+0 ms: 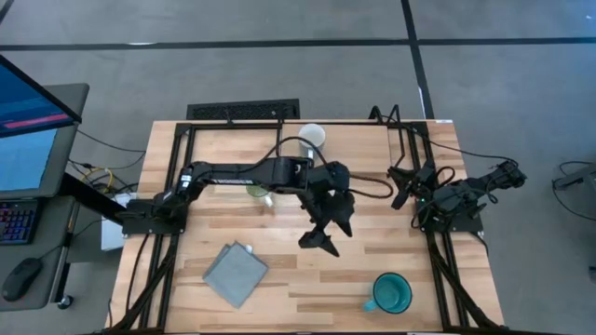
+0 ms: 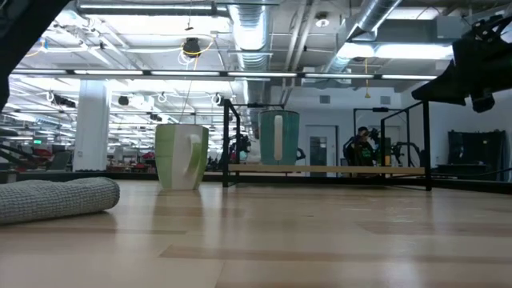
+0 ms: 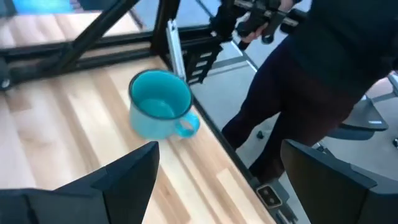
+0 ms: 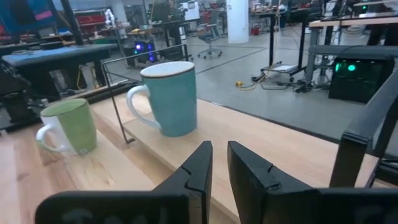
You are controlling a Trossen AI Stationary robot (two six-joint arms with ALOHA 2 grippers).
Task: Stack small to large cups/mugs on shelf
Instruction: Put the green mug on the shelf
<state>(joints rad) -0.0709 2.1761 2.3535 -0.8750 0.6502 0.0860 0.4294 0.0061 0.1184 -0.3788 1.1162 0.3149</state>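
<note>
A teal mug (image 1: 391, 293) stands upright on the table near its front right corner; it also shows in the left wrist view (image 3: 158, 102), handle (image 3: 186, 124) toward the table edge. My left gripper (image 1: 326, 233) hangs open above mid-table, short of this mug and touching nothing. A mug, white inside and pale teal outside (image 1: 312, 137), stands on the light-wood shelf (image 4: 249, 137) at the far side. A light green mug (image 4: 71, 127) stands on the table beside the shelf, partly under my left arm. My right gripper (image 4: 217, 155) is slightly open and empty at the right, pointing at the shelf.
A folded grey cloth (image 1: 235, 273) lies at the front left of the table. A person in dark clothes (image 3: 311, 81) stands just beyond the table edge by the teal mug. Black frame rails (image 1: 177, 167) run along the table's left and right sides.
</note>
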